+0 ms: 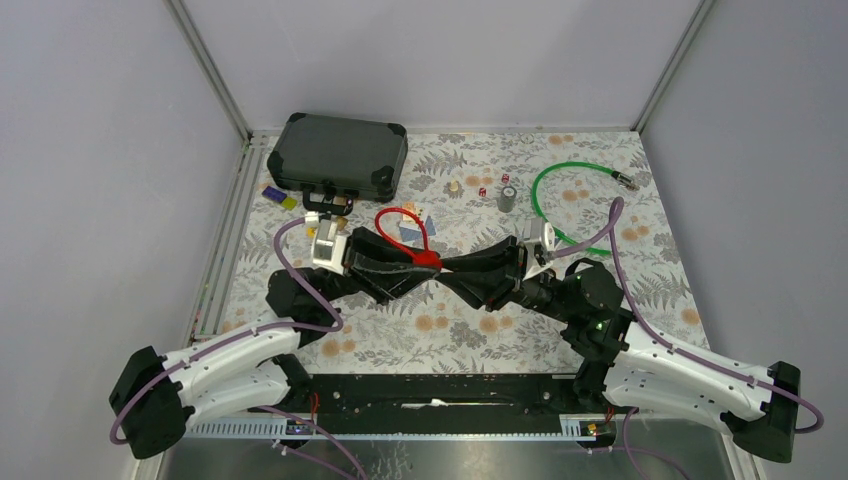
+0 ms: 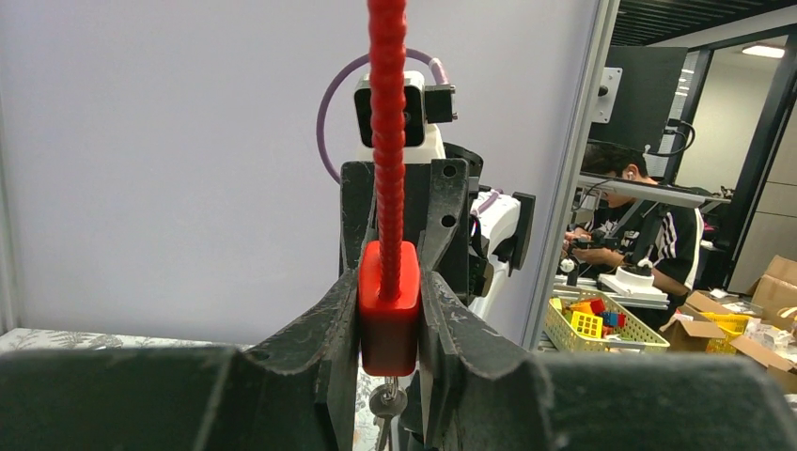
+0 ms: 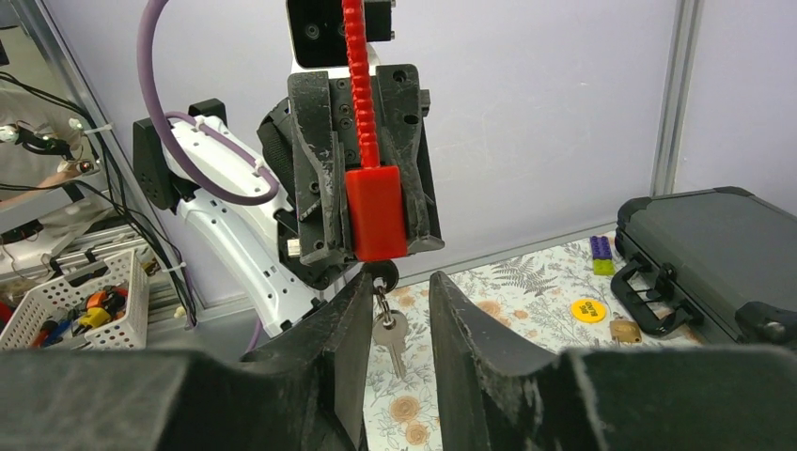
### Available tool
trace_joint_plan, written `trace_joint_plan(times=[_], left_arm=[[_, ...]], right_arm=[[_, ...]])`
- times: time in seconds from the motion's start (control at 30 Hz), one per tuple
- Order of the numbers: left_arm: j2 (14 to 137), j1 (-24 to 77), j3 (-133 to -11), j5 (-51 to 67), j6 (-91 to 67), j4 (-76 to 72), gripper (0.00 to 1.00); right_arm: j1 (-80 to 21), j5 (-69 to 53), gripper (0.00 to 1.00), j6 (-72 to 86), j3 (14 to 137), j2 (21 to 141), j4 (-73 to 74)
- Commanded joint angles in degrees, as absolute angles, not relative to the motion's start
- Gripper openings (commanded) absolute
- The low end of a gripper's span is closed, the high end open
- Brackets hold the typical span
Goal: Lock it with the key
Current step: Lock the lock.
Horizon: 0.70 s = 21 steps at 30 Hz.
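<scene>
A red padlock (image 2: 388, 310) with a ribbed red cable shackle (image 2: 387, 113) is clamped between my left gripper's (image 2: 388, 329) fingers, held above the table mid-scene (image 1: 430, 260). A black-headed key (image 3: 380, 274) sits in the lock's underside. A silver key (image 3: 390, 331) dangles from it on a ring; it also shows in the left wrist view (image 2: 387, 402). My right gripper (image 3: 395, 319) faces the left one and is open. Its fingers stand either side of the dangling key, the left finger close against the black key head.
A black case (image 1: 340, 155) lies at the back left, with a yellow disc (image 3: 588, 309), a small brass padlock (image 3: 622, 330) and a purple-green brick (image 3: 600, 254) in front of it. A green cable (image 1: 570, 200) and a grey cylinder (image 1: 507, 198) lie at the back right.
</scene>
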<state>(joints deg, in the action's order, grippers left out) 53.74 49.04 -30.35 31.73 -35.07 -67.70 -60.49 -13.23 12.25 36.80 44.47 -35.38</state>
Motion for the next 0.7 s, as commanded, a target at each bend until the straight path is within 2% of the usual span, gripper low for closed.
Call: trace_joint_plan(times=[0.0,0.2,0.4,0.67], left_arm=[[54.3,48.9,-31.7,33.6,-36.1,-73.8,0.00],[55.3,48.9,-32.3,34.4,-36.4,-74.0,0.00],[55.8,48.8,-32.4,34.6,-36.6,-74.4,0.00],[56.0,48.8,-32.6,34.4,-36.7,-74.7,0.00]], right_arm=[[-60.3,-14.2,0.35,12.3,39.5,43.8,-37.8],[-60.3,-14.9,0.35,12.4,39.7,43.9,-37.7],[-60.3,-15.3,0.31,12.7,39.2,44.5,-37.6],[-60.3,-16.7,0.32,13.0,39.4,45.8,-37.7]])
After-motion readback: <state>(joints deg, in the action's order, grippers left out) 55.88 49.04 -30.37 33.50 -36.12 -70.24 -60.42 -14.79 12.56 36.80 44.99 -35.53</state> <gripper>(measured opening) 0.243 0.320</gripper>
